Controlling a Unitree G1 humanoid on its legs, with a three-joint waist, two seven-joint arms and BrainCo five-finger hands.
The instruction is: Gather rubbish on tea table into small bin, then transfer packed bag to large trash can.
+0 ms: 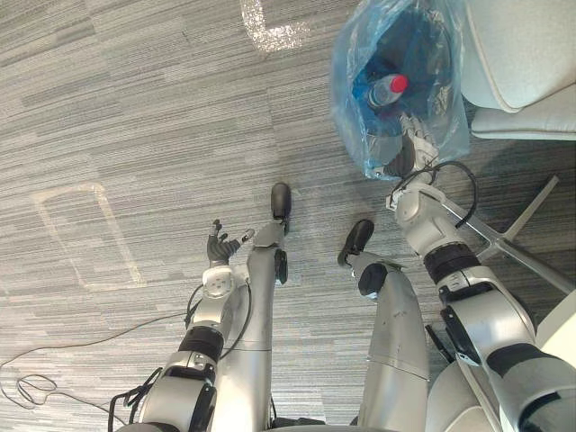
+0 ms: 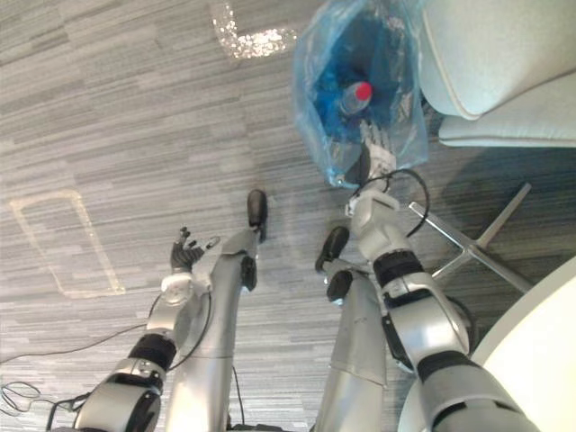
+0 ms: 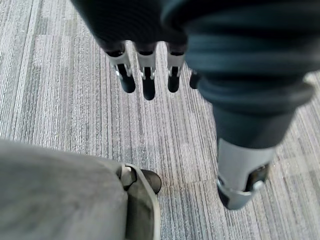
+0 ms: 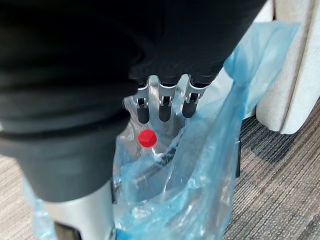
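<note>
Head views: left hand (image 1: 219, 245) low over grey carpet (image 1: 108, 108), fingers spread, holding nothing. Right hand (image 1: 405, 155) at the near rim of the blue bag (image 1: 353, 54), just beside a white armchair (image 1: 513, 54); red-capped bottle (image 1: 387, 91) inside the bag.

Left wrist view: fingers straight and apart above the carpet.

Right wrist view: fingers inside the bag's mouth, thumb outside, hand still open; bottle just past the fingertips.

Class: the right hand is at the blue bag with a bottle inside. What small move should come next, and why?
Probably close the right hand on the near rim of the blue bag. The bag already holds a red-capped bottle, so packing looks done and carrying remains. The left hand hangs open, idle.
</note>
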